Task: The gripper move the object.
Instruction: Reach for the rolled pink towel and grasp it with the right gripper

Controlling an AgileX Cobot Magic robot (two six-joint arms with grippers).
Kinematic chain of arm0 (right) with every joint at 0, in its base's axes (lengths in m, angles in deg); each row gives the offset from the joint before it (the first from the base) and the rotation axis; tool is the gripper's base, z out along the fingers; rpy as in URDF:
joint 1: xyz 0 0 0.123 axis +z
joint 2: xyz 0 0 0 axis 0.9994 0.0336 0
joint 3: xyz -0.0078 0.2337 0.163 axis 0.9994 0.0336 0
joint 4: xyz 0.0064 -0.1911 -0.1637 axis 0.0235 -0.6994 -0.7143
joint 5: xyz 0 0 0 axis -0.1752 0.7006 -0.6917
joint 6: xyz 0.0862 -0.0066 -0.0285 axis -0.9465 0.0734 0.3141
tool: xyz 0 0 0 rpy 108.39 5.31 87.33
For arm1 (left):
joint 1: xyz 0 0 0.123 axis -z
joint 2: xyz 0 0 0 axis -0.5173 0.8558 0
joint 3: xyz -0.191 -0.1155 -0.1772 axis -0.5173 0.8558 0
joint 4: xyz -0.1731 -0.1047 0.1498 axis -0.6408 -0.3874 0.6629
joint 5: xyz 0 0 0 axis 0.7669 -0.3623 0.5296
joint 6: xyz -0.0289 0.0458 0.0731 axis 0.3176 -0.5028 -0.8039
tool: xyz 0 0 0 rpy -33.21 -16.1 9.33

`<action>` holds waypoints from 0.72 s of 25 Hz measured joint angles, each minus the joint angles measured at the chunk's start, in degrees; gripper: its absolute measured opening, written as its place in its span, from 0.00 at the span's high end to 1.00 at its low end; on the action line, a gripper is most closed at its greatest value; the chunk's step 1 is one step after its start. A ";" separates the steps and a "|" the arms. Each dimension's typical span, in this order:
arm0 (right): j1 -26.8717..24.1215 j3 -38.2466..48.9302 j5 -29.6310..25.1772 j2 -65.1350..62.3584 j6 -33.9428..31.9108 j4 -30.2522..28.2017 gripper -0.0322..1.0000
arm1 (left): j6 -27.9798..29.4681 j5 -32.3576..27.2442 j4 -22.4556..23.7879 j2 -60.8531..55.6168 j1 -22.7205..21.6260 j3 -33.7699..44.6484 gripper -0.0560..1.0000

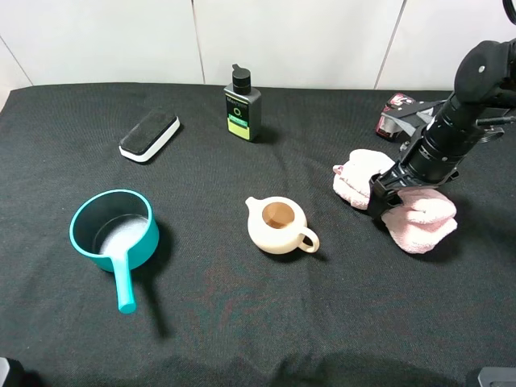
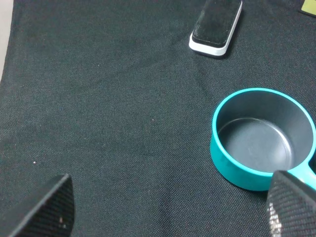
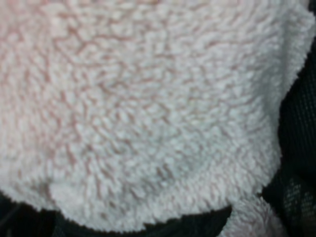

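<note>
1 pink fluffy towel (image 1: 421, 218) lay at 3 o'clock on the black-clothed desk (image 1: 242, 322). The right tool (image 1: 385, 197) was pinched across its middle, with 2 soft lumps bulging either side. The left tool (image 2: 170, 212) gaped wide and held nothing, above bare cloth near a teal pan (image 2: 259, 148). Likely hazards: the loose pile could slip from a shallow grip, or a sagging lump could drag on the cloth and knock the cream teapot (image 1: 278, 226) at the towel's 9 o'clock.
</note>
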 joint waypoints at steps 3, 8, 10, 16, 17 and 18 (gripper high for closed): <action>0.00 0.00 0.05 0.04 0.00 0.00 0.30 | 0.00 0.00 0.00 0.00 0.00 0.00 0.17; 0.00 0.00 0.12 1.19 0.00 0.00 0.30 | 0.00 0.00 0.00 0.00 0.00 0.00 0.17; 0.00 0.00 0.42 1.43 0.00 0.00 0.30 | 0.00 0.00 0.00 0.00 0.00 0.00 0.17; 0.00 0.00 1.09 1.43 0.00 -0.15 0.30 | 0.00 0.00 0.00 0.00 0.00 0.00 0.17; 0.00 0.00 1.13 1.43 0.00 -0.15 0.30 | 0.00 0.00 0.00 0.00 0.00 0.00 0.17; 0.00 0.00 1.13 1.43 0.00 -0.15 0.30 | 0.00 0.00 0.00 0.00 0.00 0.00 0.17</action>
